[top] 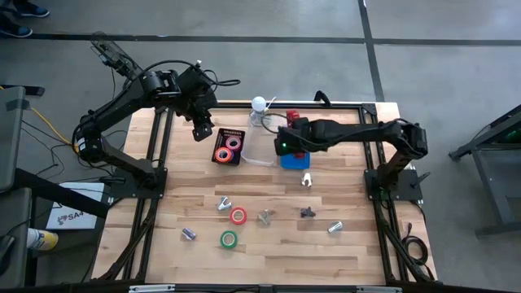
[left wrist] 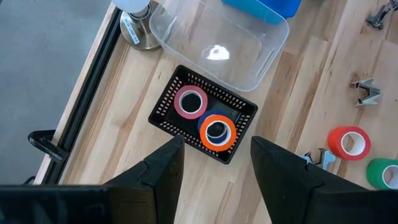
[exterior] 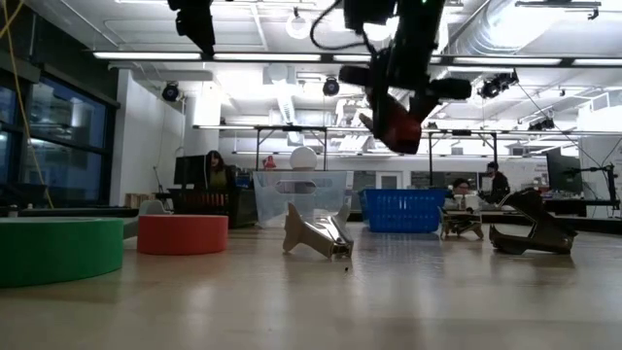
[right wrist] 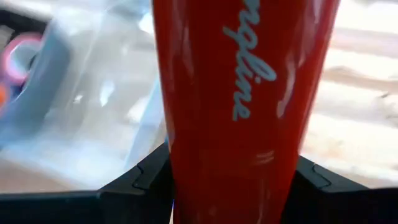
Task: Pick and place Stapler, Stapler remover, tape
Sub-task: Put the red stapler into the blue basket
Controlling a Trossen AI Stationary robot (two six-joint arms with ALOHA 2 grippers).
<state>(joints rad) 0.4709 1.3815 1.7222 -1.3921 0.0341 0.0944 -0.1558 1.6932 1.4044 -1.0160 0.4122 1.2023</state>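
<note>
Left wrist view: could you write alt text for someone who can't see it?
Two open dark fingers hover above a black basket holding pink and orange tape rolls. An empty clear tub sits beyond it.

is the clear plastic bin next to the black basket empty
Yes, in the left wrist view the clear bin holds nothing, while the black basket beside it holds a pink tape roll and an orange one.

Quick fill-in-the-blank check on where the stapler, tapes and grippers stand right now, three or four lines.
1. The right gripper is shut on the red ____.
2. The stapler hangs above the ____ basket.
3. The black basket holds the pink tape and the ____ tape.
4. The open left gripper hovers over the ____ basket.

Missing words: stapler; blue; orange; black
</note>
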